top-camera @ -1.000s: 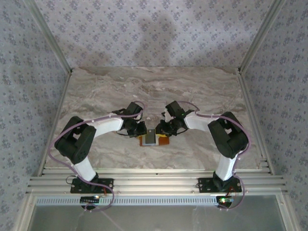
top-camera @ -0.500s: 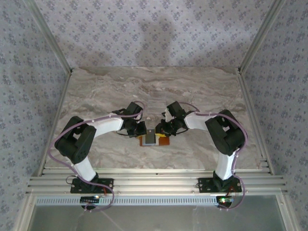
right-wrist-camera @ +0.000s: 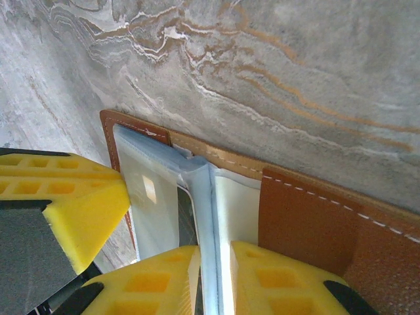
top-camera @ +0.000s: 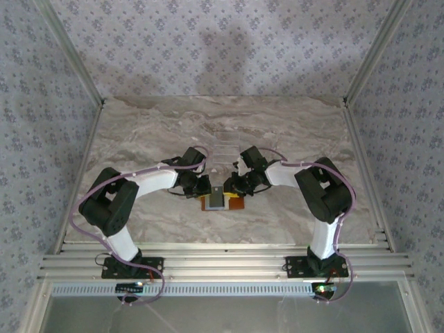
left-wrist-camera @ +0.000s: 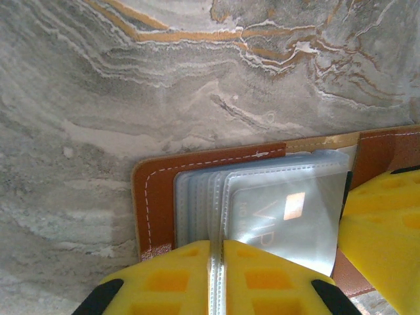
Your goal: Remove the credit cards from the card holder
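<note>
Card holder (top-camera: 222,202) lying open on the surface (top-camera: 139,139) between the arms, credit cards (left-wrist-camera: 282,213) sitting inside. Left tool (left-wrist-camera: 216,246) clenching its clear sleeves, right tool (right-wrist-camera: 215,252) pinching one sleeve. Extraction seemingly beginning, needing a steady outward pull.

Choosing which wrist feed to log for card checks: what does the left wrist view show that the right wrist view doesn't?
Left wrist: fanned clear sleeves face-on, the front one holding a card printed VIP, the left pincer shut on their edge. Right wrist: the sleeves edge-on, pinched in the right pincer, beside a stitched leather flap. Both: the brown card holder open on the marble table.
</note>
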